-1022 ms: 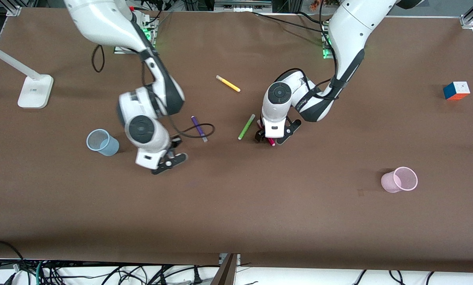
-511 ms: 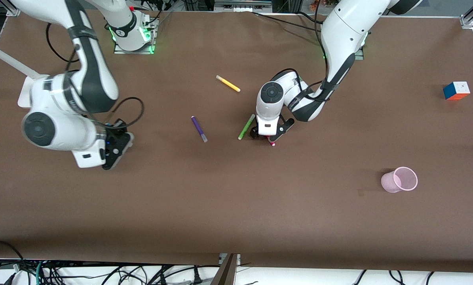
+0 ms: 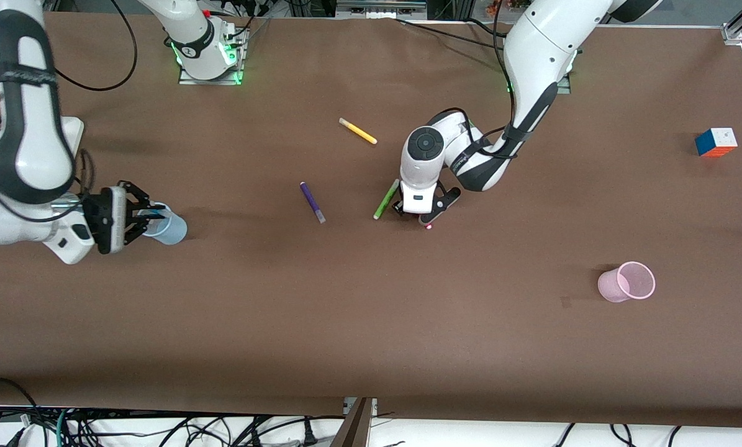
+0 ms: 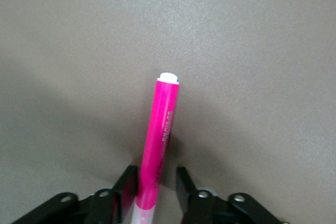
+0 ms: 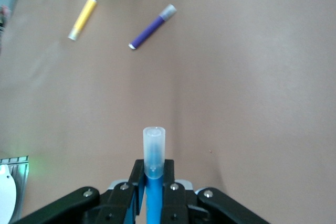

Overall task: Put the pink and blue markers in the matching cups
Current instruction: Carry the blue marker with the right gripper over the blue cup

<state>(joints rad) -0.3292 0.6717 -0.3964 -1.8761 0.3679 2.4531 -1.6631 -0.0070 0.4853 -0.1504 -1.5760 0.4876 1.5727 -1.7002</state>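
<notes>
Right gripper (image 3: 150, 218), clamped on the blue marker (image 5: 153, 167), sits over the blue cup (image 3: 167, 228). Left gripper (image 3: 421, 213), apparently touching the table, is closing on the pink marker (image 4: 157, 141) beside the green pen (image 3: 386, 198).

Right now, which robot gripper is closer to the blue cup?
The right gripper: it is at the blue cup's rim, holding the blue marker. The left gripper is closing on the pink marker mid-table.

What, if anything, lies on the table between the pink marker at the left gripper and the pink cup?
Nothing visible does. The pink marker lies between the left gripper fingers beside the green pen. From there to the pink cup, nearer the front camera toward the left arm's end, only bare table shows.
</notes>
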